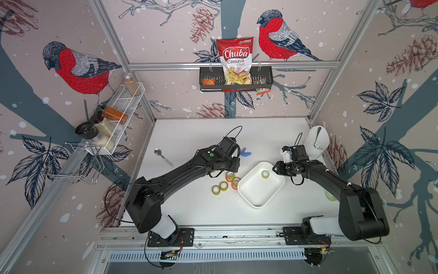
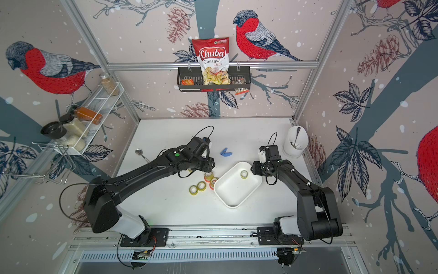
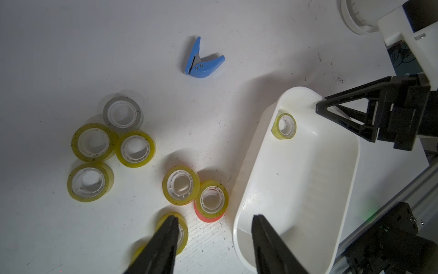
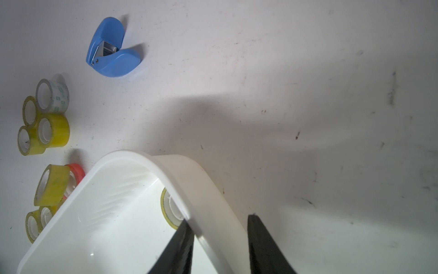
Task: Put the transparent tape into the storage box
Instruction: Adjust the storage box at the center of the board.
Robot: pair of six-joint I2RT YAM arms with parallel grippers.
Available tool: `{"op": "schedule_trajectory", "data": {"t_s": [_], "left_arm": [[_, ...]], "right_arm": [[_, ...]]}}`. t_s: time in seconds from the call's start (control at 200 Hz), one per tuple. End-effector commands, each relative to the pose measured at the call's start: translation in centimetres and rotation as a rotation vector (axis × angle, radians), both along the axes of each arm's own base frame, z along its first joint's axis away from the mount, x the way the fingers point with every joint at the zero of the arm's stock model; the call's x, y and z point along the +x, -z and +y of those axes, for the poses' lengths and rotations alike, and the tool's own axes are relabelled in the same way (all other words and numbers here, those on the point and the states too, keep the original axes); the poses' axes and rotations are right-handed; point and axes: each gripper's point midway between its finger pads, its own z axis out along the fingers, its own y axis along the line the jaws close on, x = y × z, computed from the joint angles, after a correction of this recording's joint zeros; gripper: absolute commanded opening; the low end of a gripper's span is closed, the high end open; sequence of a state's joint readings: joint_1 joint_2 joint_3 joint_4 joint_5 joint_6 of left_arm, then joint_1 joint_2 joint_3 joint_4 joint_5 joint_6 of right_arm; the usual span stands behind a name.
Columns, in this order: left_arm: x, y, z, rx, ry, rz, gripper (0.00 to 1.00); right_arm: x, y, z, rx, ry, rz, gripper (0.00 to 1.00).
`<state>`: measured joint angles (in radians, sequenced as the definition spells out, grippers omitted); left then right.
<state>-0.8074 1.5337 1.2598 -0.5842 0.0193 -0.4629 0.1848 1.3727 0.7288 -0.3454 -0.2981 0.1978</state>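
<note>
1. Tape: loose rolls (image 3: 181, 188) flat on table (image 1: 189, 213), just beside storage box (image 3: 296, 189); boxed roll (image 3: 285, 125) inside, near right gripper (image 4: 220, 219).
2. Judged light, stiff, slick-sided; best pinched across outer wall.
3. Left gripper (image 3: 215, 217) apart, empty, above rolls; right gripper astride box rim, clamping not confirmable.
4. Rolls crowded, some touching; open table beyond.

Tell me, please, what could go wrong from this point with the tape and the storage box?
The right gripper straddles the storage box rim, so closing and pulling may drag or tip the box and shake the tape roll lying inside. The left gripper hangs open over tightly clustered tape rolls on the table; coming down, it could knock neighbours aside.
</note>
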Motion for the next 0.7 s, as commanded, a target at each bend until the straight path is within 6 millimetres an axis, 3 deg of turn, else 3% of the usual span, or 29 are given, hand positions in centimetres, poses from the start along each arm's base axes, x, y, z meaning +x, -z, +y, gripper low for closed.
{"op": "schedule_trajectory", "data": {"t_s": [0.0,0.18,0.355,0.46,0.695], "left_arm": [[0.7,-0.7,0.0,-0.017,-0.004,-0.043,0.55],[0.9,-1.0,0.6,-0.013,-0.016,-0.056,0.55],[0.9,-1.1,0.9,-0.009,-0.021,-0.058,0.54],[1.0,-1.1,1.0,-0.006,-0.026,-0.059,0.55],[1.1,-1.8,1.4,-0.004,-0.039,-0.074,0.55]], "right_arm": [[0.6,-0.3,0.2,-0.003,-0.028,-0.032,0.38],[0.6,0.1,0.4,-0.003,-0.046,-0.03,0.33],[0.5,0.9,0.7,0.0,-0.061,-0.014,0.35],[0.5,1.3,0.7,-0.002,-0.064,-0.003,0.27],[0.7,-0.1,0.4,-0.013,-0.044,-0.058,0.18]]}}
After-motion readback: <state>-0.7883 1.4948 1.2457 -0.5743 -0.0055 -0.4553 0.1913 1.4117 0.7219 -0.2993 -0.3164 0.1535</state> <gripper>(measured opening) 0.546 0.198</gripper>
